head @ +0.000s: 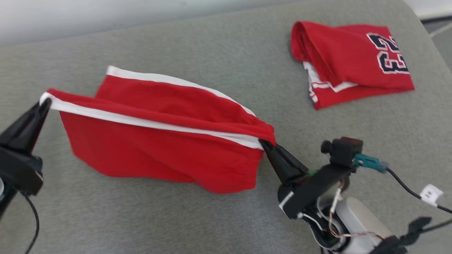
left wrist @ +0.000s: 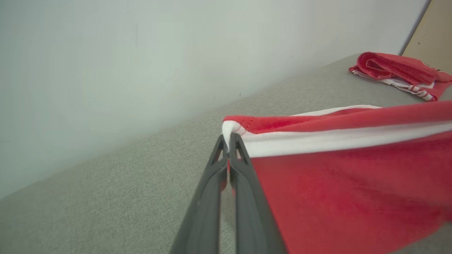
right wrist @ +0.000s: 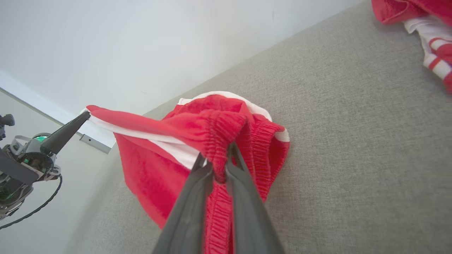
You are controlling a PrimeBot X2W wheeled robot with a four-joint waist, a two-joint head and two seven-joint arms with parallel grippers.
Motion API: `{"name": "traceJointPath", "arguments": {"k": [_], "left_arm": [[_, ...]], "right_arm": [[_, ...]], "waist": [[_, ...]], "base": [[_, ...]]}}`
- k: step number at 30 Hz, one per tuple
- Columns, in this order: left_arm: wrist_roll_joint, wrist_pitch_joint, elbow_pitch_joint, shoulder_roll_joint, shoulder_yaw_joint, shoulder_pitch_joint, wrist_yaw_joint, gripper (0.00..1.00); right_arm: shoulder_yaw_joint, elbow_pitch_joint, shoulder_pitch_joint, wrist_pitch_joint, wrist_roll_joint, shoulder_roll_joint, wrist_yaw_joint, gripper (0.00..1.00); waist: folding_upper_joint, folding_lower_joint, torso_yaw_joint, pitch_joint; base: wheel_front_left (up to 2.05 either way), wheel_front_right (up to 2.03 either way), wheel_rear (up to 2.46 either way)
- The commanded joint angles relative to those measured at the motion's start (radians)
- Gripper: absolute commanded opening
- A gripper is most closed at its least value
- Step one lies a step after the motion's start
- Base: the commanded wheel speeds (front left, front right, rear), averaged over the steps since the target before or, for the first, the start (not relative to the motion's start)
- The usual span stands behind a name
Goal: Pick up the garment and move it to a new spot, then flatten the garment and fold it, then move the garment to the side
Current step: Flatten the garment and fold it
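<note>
The garment (head: 159,148) is a pair of red shorts with white side stripes, held stretched between both grippers above the grey surface, its lower edge draping onto it. My left gripper (head: 45,102) is shut on the left white-trimmed corner (left wrist: 231,132). My right gripper (head: 266,143) is shut on the bunched elastic waistband (right wrist: 222,148) at the right end. In the left wrist view my left gripper (left wrist: 227,141) pinches the white hem. In the right wrist view my right gripper (right wrist: 219,160) pinches the waistband, and the left gripper (right wrist: 83,116) shows at the far left.
A folded red jersey (head: 353,60) with the number 23 lies at the back right of the grey padded surface (head: 212,42). A pale wall runs along the far edge. A cable with a white tag (head: 430,194) trails from my right wrist.
</note>
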Motion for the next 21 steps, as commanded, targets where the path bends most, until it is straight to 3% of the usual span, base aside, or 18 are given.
{"name": "traceJointPath", "arguments": {"k": [1,13,21], "left_arm": [[-0.017,0.011,0.038,0.03,-0.036,-0.051,0.002,0.0],[-0.1,0.044,0.239,0.078,-0.286,-0.314,0.002,0.0],[-0.148,0.035,0.321,0.07,-0.41,-0.421,0.002,0.0]], "right_arm": [[0.004,0.026,-0.032,-0.01,-0.006,0.013,-0.001,0.0],[0.026,0.155,-0.158,-0.046,0.009,0.099,-0.001,0.0],[0.042,0.21,-0.219,-0.074,0.004,0.137,-0.001,0.0]], "waist": [[-0.0001,-0.0002,-0.057,0.054],[-0.0001,-0.0002,-0.12,0.089],[-0.0001,-0.0002,-0.143,0.114]], "base": [[0.0,0.0,0.0],[0.0,0.0,0.0],[0.0,0.0,0.0]]}}
